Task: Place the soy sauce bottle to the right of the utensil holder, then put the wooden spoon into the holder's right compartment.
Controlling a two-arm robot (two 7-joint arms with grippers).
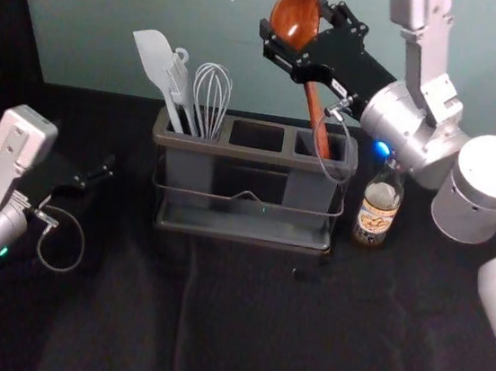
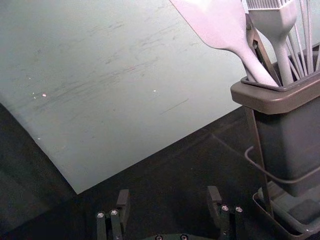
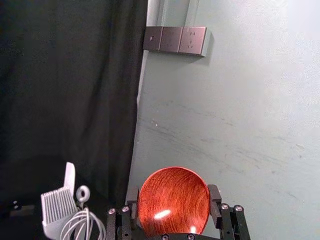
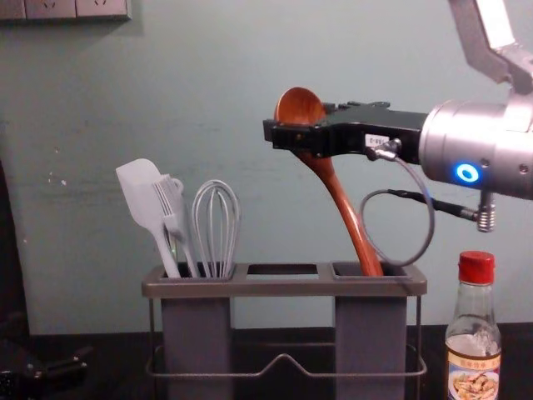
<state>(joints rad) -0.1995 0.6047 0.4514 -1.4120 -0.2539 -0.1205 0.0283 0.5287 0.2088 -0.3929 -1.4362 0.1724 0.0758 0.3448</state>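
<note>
I can't make out a single word from here. The soy sauce bottle point(image 4: 475, 304) wears a label point(image 4: 474, 379), characters above a food picture, and the right gripper point(image 4: 297, 122) carries a white sticker point(image 4: 376, 141); both print too small to read.

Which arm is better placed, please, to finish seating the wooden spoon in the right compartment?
Right. The right gripper holds the wooden spoon by its bowl, with its handle down in the right compartment. The left gripper is open and empty beyond the holder's left end, likely worse placed.
</note>
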